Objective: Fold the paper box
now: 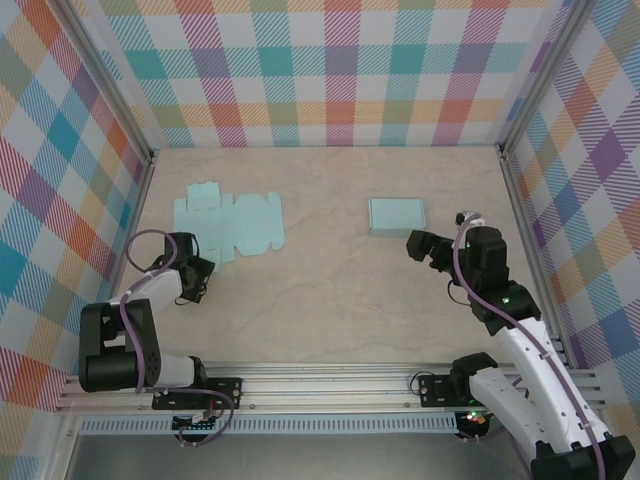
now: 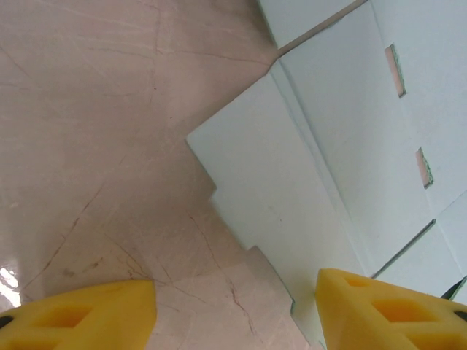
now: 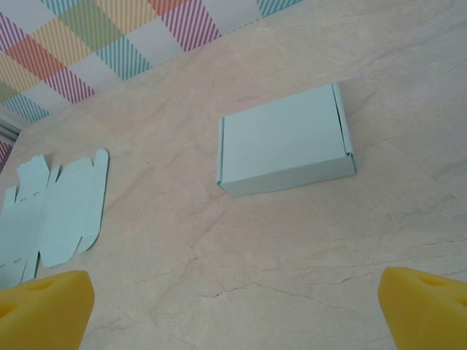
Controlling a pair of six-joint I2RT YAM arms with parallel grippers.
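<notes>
The whole scene was lit brightly and evenly from above, so only thin, soft shadows were seen under the folded box (image 3: 284,142) on the table (image 1: 330,290). A small white spot of glare was seen on the table at the low left edge of the left wrist view, and the yellow fingertips (image 2: 80,317) there were shown a little blurred because they were so close. The top view was kept sharp and its colours clear, and the wall posts (image 1: 112,95) were shown leaning outward near its edges.
</notes>
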